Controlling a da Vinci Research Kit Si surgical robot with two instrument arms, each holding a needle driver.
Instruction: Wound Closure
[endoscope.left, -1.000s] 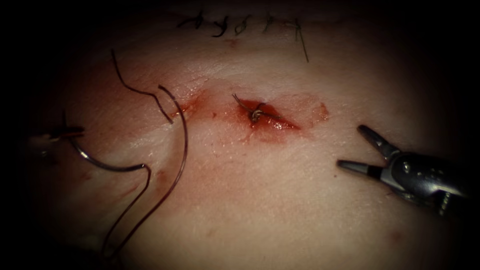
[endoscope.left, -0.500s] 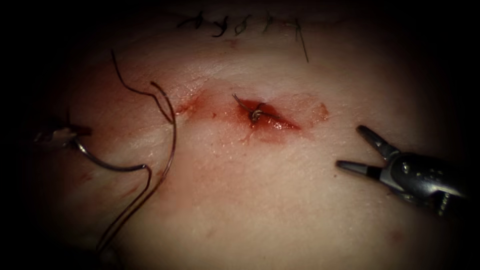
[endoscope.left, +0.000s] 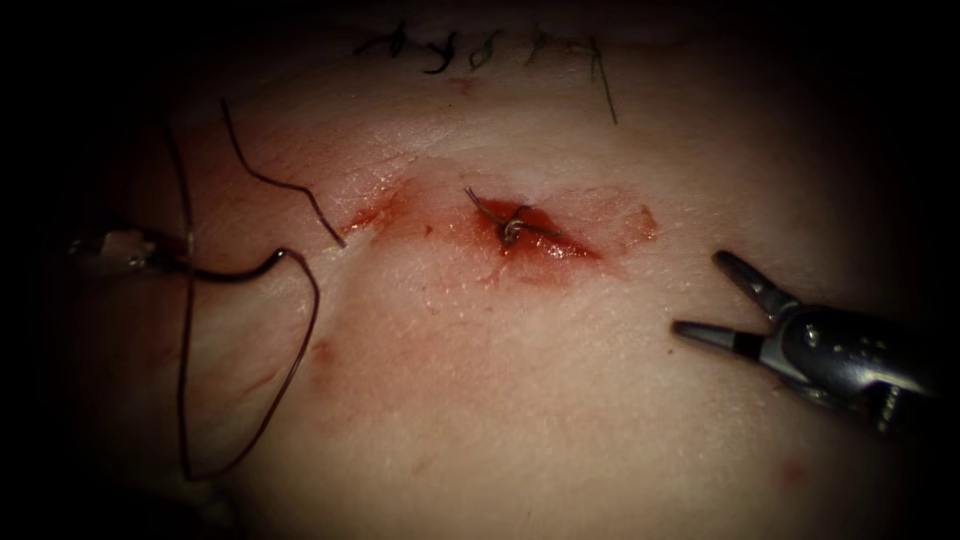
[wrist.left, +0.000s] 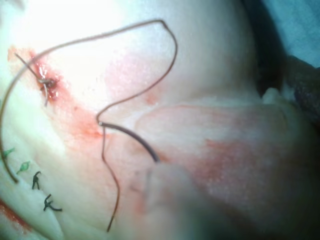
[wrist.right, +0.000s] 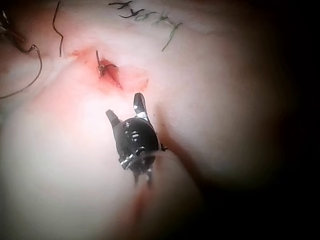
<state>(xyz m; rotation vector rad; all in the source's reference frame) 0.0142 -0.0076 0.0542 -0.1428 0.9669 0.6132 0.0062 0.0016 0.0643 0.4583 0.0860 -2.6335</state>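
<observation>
Gripping the needle (endoscope.left: 222, 276) near its point in the left pincer (endoscope.left: 140, 258), nine o'clock from the cut (endoscope.left: 545, 243), off the tissue (endoscope.left: 520, 400), and holding the right pincer (endoscope.left: 699, 292) open, empty, at four o'clock.

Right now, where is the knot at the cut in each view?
Endoscope: knot in the red fluid, left of the open, empty right end effector.
Left wrist: knot inside the thread arc.
Right wrist: knot beyond that end effector's tips.
Shared landmark: dark stitch row.
Left end effector holds the needle's end, outside tissue.
</observation>
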